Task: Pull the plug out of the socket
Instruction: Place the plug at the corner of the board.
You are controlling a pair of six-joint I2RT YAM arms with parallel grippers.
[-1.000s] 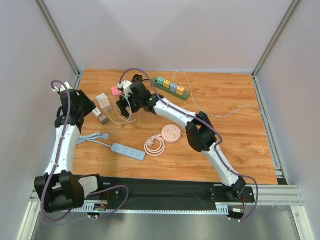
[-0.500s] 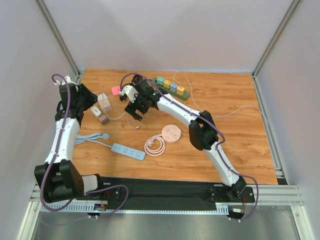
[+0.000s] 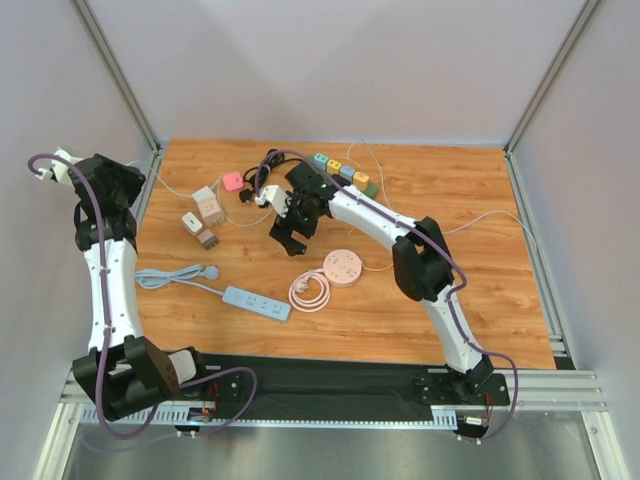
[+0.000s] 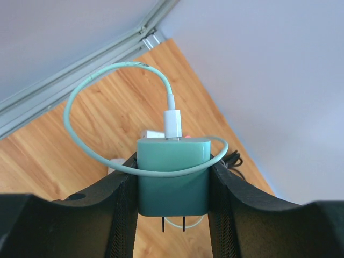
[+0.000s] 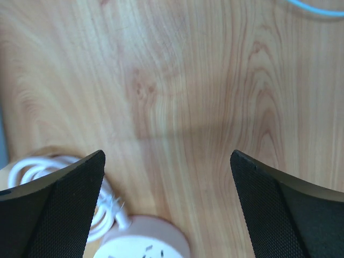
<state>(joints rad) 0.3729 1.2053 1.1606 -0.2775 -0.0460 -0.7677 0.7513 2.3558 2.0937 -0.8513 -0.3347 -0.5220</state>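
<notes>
Nearest the arm bases, the blue power strip (image 3: pixel 256 302) and the pink round socket (image 3: pixel 342 267) with its coiled cord (image 3: pixel 308 292) lie flat on the surface (image 3: pixel 480 270). Right above that coil hangs the right gripper (image 5: pixel 169 204), jaws spread wide and holding nothing. Watch that one: any drop or sideways sweep from here could hook a finger into the coil and drag the pink socket along.

Over on the left, the plug (image 4: pixel 173 172) is out. It's a teal charger clamped by its flanks in the left gripper (image 4: pixel 173 204), lifted beyond the surface's left edge, prongs (image 4: pixel 163 224) bare and clear of any socket. The trouble is the teal cable (image 4: pixel 72 134): it loops out wide and crosses the charger's face, and a thin line seems to trail back toward the cube sockets (image 3: pixel 208 207). Carry the plug further and that cable may pull taut, tip the cubes, or tug the charger out of a grip that has only smooth sides to hold. Let go here, and it likely falls off the surface.

At the far edge, the green power strip (image 3: pixel 345 175) sits out of harm's way.
</notes>
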